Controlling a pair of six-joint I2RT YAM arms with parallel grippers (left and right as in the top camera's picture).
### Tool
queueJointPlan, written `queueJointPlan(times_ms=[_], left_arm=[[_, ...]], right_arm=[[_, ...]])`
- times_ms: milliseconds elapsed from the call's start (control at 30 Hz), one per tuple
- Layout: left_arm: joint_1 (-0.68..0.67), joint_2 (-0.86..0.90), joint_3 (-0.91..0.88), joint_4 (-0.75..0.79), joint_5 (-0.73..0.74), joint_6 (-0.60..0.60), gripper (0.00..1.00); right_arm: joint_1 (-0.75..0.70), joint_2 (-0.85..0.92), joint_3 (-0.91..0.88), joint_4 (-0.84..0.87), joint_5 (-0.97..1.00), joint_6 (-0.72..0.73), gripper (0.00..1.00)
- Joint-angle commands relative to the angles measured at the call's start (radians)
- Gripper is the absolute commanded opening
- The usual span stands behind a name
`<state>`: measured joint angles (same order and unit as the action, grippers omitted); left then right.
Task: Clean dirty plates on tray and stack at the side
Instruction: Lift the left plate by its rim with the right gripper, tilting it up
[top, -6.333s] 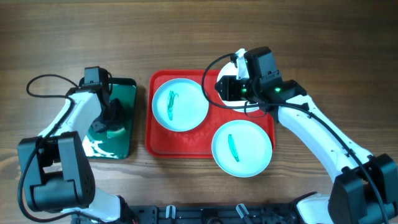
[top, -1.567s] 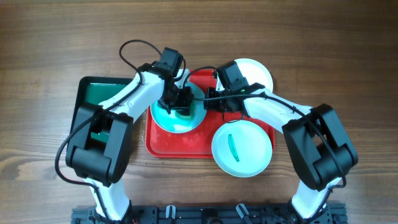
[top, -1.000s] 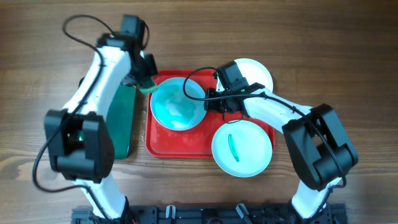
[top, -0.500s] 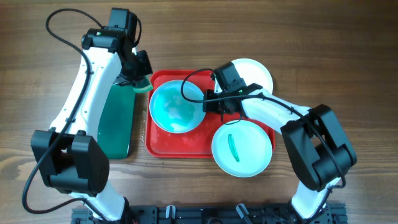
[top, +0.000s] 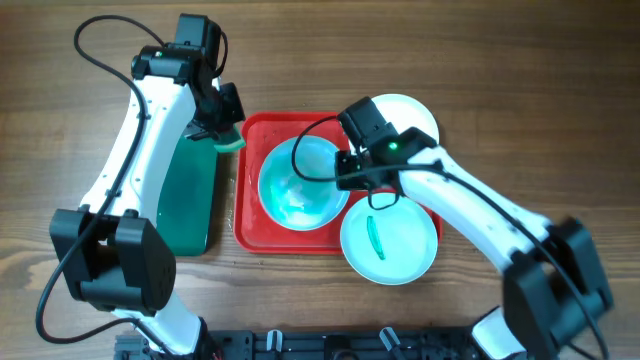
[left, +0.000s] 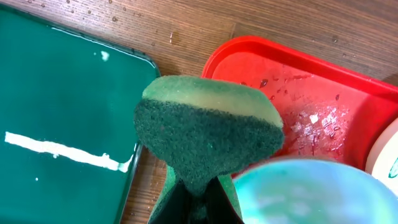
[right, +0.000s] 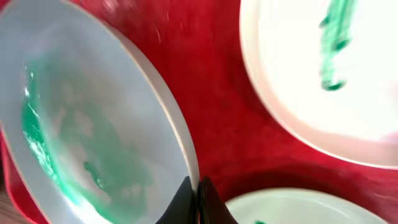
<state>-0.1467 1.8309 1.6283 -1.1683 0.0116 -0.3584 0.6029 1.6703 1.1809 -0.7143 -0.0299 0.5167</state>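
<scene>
The red tray (top: 252, 226) lies mid-table. My right gripper (top: 350, 170) is shut on the right rim of a white plate (top: 302, 185) smeared teal all over, held tilted above the tray; it also shows in the right wrist view (right: 81, 124). A second plate (top: 390, 238) with a teal streak sits on the tray's front right corner. A third plate (top: 412, 112) lies behind my right arm at the tray's back right. My left gripper (top: 226, 135) is shut on a green sponge (left: 208, 134) above the tray's back left corner.
A dark green black-rimmed tray (top: 190, 200) lies left of the red tray, under my left arm. Water drops lie on the red tray (left: 323, 118) and on the wood behind it.
My right gripper has lifted and shifted the smeared plate to the right and forward, tilting it. My left gripper, which had scrubbed that plate earlier, has risen and moved to above the tray's back left corner with the sponge.
</scene>
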Motion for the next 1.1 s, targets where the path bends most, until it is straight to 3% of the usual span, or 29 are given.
queueJointPlan(times_ms=[0, 500, 667, 967, 1067], left_arm=[[0.006, -0.010, 0.014, -0.008, -0.013, -0.017, 0.04], [0.006, -0.010, 0.014, -0.008, -0.013, -0.017, 0.04], [0.006, -0.010, 0.014, -0.008, -0.013, -0.017, 0.04], [0.006, -0.010, 0.014, 0.000, -0.013, -0.017, 0.04], [0.006, -0.010, 0.014, 0.006, -0.013, -0.017, 0.04]], right_arm=[[0.029, -0.092, 0.025, -0.033, 0.254, -0.017, 0.04], [0.288, -0.118, 0.025, -0.086, 0.930, -0.029, 0.04], [0.345, -0.118, 0.025, -0.027, 1.058, -0.159, 0.05], [0.482, -0.118, 0.023, 0.329, 1.338, -0.599, 0.04], [0.501, -0.118, 0.023, 0.370, 1.387, -0.658, 0.04]])
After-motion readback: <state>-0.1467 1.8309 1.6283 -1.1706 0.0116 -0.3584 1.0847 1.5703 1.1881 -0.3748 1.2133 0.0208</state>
